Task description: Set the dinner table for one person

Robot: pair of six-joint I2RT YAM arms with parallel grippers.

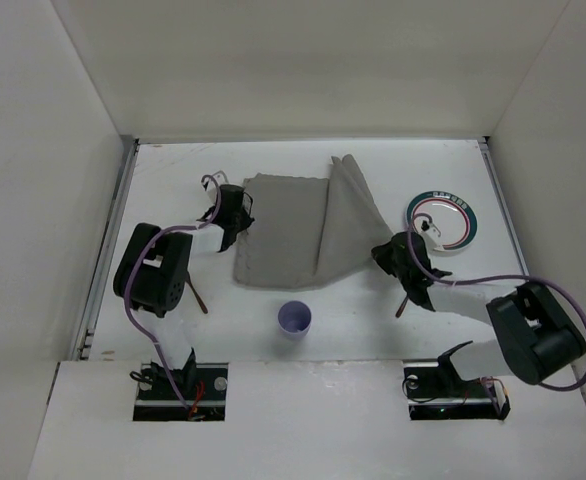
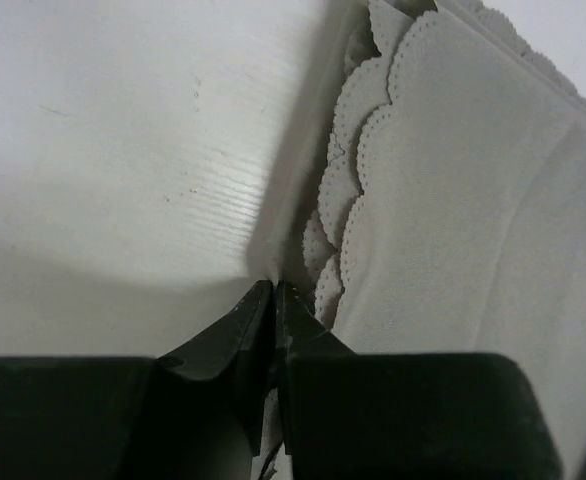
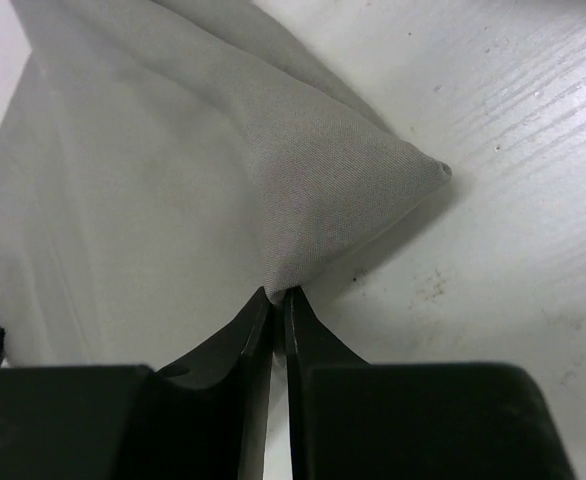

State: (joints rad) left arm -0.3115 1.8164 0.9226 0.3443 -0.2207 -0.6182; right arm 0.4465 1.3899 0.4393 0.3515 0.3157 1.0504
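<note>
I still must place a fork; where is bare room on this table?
Bare: the far strip of the dinner table behind the grey placemat, and the near strip either side of the purple cup. Crowded: between placemat and plate, where the right hand pinches the cloth.

Two black arms (image 1: 155, 272), purple cables (image 1: 473, 281) looped along each, tapered glossy black fingers (image 2: 235, 338)

"What was lying there?"
"A grey cloth (image 1: 278, 235). Its right side was folded over."
"Anything beside it?"
"A white plate (image 1: 453, 225) with a green rim, off to the right. A little purple cup (image 1: 294, 319) stood near the cloth, not touching."
</note>
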